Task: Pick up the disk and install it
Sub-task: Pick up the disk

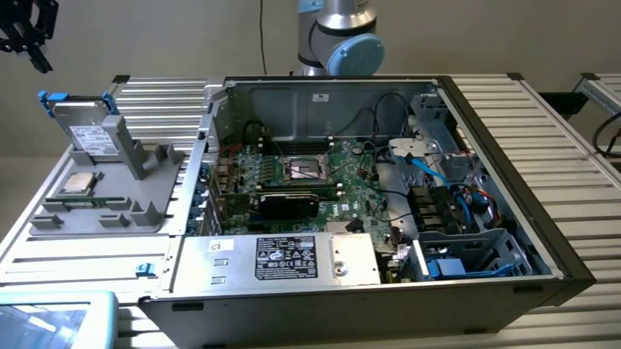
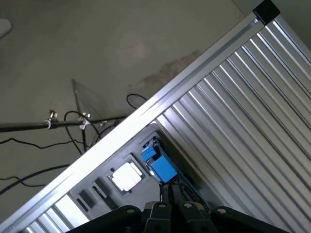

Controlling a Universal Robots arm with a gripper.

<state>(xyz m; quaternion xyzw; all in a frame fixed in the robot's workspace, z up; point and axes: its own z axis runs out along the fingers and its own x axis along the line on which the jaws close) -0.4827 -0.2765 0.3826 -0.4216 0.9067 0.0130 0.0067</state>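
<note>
The pincer [image 2: 171, 195], closed and empty, hangs high above the disk [image 1: 90, 129], which stands upright in the grey fixture [image 1: 92, 218] on the table [image 1: 553, 123]. A clean pick wants jaws opened and squared to its top edge; the CPU chip [image 1: 78, 185] and fixture posts crowd it, the open case [image 1: 291, 94] beside

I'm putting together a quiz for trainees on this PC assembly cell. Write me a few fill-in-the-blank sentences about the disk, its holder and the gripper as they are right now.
1. The bracket on the disk is ___ in colour.
2. In the exterior view, the grey holder carrying the disk lies to the ___ of the open case.
3. The gripper, high above the holder, holds ___.
Missing words: blue; left; nothing.
</note>
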